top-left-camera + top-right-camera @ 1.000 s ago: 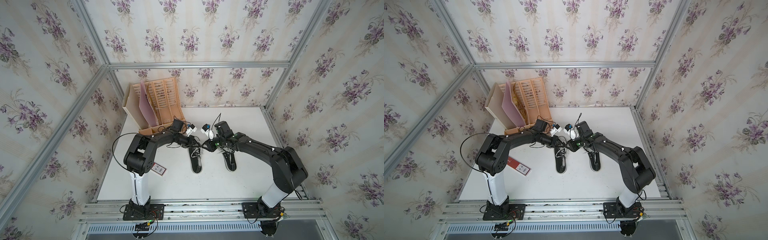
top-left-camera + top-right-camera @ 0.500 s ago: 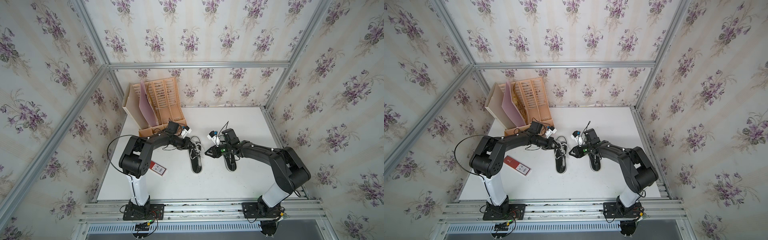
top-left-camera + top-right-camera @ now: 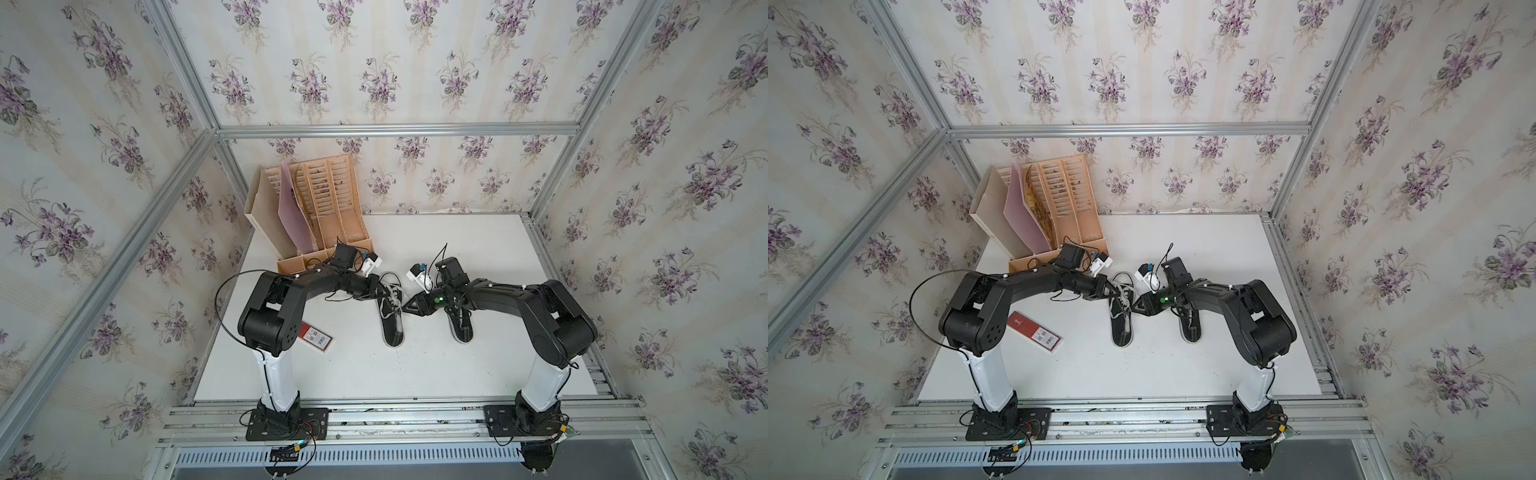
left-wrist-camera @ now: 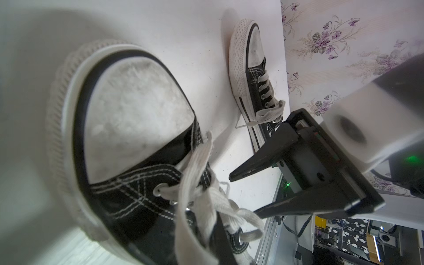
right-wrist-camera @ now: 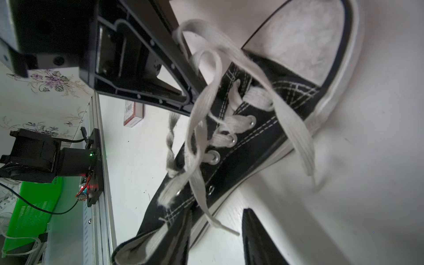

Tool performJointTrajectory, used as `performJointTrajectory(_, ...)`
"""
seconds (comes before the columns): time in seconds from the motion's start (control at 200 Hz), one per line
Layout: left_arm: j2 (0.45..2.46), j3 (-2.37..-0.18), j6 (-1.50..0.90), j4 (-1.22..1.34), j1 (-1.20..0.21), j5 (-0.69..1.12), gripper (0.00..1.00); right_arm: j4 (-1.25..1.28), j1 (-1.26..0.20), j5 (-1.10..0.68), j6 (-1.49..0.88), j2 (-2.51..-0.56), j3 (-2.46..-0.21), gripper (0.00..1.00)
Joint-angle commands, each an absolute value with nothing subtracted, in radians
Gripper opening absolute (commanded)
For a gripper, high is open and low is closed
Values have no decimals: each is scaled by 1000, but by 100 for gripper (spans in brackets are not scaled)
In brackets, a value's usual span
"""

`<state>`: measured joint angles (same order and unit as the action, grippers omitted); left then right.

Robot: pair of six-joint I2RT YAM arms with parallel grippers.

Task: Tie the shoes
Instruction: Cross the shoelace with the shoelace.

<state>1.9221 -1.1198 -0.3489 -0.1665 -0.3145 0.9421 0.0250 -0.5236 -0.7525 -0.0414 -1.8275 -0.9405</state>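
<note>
Two black shoes with white toe caps lie side by side on the white table in both top views, the left shoe (image 3: 391, 320) and the right shoe (image 3: 462, 326). My left gripper (image 3: 380, 291) sits over the left shoe's lacing, shut on its flat white lace (image 4: 202, 197). In the right wrist view that lace (image 5: 202, 107) loops over the left gripper's fingers (image 5: 183, 75). My right gripper (image 3: 404, 307) hangs low beside the left shoe's inner side, open. The lace's loose tip (image 5: 226, 229) lies between its fingers (image 5: 254, 238), apart from them.
A wooden file organizer (image 3: 320, 216) with a pink folder stands at the back left, close behind the left arm. A red and white box (image 3: 318, 338) lies on the table by the left arm's base. Metal rails run along the table's front edge.
The right gripper has drawn back from the left gripper and dropped low beside the left shoe. The left gripper has kept the lace and shifted slightly left.
</note>
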Motion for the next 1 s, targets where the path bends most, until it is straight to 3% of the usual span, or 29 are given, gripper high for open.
performJointTrajectory(0.0, 1925, -1123, -352, -153, -313, 939, 0, 28, -530, -786, -21, -1843, -951, 40)
performJointTrajectory(0.2, 1924, -1127, -352, -156, -314, 938, 0, 28, -530, -806, -23, -1868, -962, 32)
performJointTrajectory(0.37, 1910, -1126, -352, -160, -313, 931, 2, 8, -569, -783, -24, -1846, -963, 0)
performJointTrajectory(0.44, 1891, -1117, -348, -171, -312, 915, 8, 2, -568, -734, -29, -1799, -939, 0)
performJointTrajectory(0.514, 1859, -1097, -339, -187, -310, 898, 24, -24, -564, -697, -35, -1761, -921, 0)
performJointTrajectory(0.709, 1744, -1007, -310, -250, -275, 849, 54, -89, -564, -644, -50, -1730, -895, 0)
performJointTrajectory(0.794, 1694, -983, -299, -297, -248, 828, 60, -87, -563, -617, -58, -1720, -887, 0)
performJointTrajectory(0.994, 1612, -1019, -251, -415, -226, 724, 60, -92, -564, -598, -61, -1720, -897, 0)
